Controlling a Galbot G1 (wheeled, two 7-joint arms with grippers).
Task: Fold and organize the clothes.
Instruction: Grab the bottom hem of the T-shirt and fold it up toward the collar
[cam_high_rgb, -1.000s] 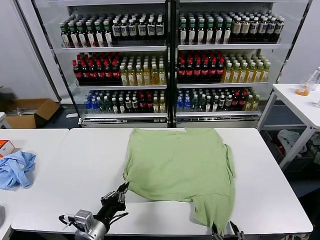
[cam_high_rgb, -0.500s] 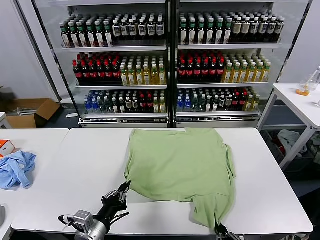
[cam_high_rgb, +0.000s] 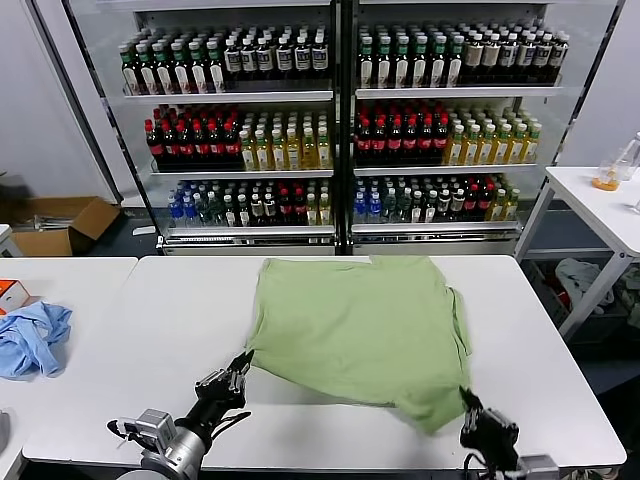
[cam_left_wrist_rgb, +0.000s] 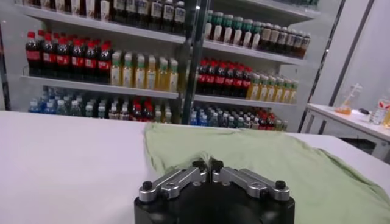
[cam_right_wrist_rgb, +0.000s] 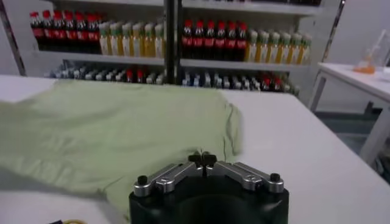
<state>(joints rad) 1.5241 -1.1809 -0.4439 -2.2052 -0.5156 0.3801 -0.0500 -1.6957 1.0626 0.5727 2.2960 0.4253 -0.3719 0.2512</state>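
Lower edge of head view, left of centre: left gripper (cam_high_rgb: 243, 361) well above the white bench (cam_high_rgb: 150, 330), jaws pressed together, tip right at the near-left corner of the green polo shirt (cam_high_rgb: 360, 330). It pinches the fabric. In its own wrist view the left gripper (cam_left_wrist_rgb: 208, 163) shows both fingers meeting, shirt (cam_left_wrist_rgb: 274, 164) caught between them.

Lower right corner of head view: right gripper (cam_high_rgb: 468, 400) near the bench's front edge, jaws pressed together, close by the shirt's near-right corner. Right wrist view shows the gripper (cam_right_wrist_rgb: 206, 158) with its tips meeting over the shirt's (cam_right_wrist_rgb: 109, 128) near hem; a grip on the cloth cannot be confirmed.

Centre of frame: shirt's far part lies on the bench, near side lifted off it, near-right corner bunched into a fold, far hem close to the bench's back edge.

Left edge of frame: crumpled light blue garment (cam_high_rgb: 32, 338) on a second bench, well apart from the shirt.

Upper half: glass-fronted drinks cooler (cam_high_rgb: 340, 120), rows of bottles on every shelf. Cardboard box (cam_high_rgb: 58, 222) on the floor at left; another white table (cam_high_rgb: 610, 215) at right.
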